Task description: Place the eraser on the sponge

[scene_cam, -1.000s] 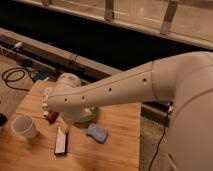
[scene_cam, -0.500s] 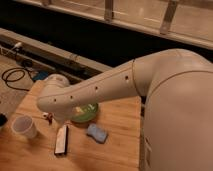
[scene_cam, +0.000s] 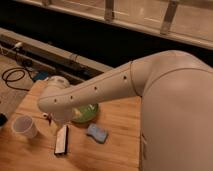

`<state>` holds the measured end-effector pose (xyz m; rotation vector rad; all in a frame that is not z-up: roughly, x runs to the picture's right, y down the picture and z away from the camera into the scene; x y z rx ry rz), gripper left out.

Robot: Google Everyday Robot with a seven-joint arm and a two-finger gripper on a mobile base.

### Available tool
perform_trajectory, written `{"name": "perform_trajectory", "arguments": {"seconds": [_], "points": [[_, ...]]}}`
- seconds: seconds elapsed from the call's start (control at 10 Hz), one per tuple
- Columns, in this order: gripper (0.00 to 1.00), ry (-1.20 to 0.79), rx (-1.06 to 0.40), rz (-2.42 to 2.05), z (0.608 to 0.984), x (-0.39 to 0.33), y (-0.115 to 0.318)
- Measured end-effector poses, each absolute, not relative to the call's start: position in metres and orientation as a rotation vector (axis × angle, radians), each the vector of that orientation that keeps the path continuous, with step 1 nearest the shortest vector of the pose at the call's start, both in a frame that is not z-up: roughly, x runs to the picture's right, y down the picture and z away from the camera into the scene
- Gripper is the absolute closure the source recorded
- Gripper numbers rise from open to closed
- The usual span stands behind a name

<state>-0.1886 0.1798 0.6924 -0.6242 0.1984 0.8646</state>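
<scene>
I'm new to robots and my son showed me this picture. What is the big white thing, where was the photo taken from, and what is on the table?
The big white shape is a robot's arm, reaching from the right over a wooden table. One camera looks down past the arm. The pincer hangs at the arm's left end, well above the table and the eraser, which lies flat on the wood. Nearby are a blue sponge, a green bowl and a white cup. The eraser is not yet on the sponge.
</scene>
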Motion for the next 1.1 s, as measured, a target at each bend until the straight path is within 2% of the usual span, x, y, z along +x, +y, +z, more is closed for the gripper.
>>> {"name": "perform_trajectory", "arguments": {"seconds": [0.4,1.1], "points": [[0.2,0.205,-0.756,0.907,0.715,-0.196,0.228],[0.2,0.227,-0.847,0.896,0.724,-0.222,0.27]]}}
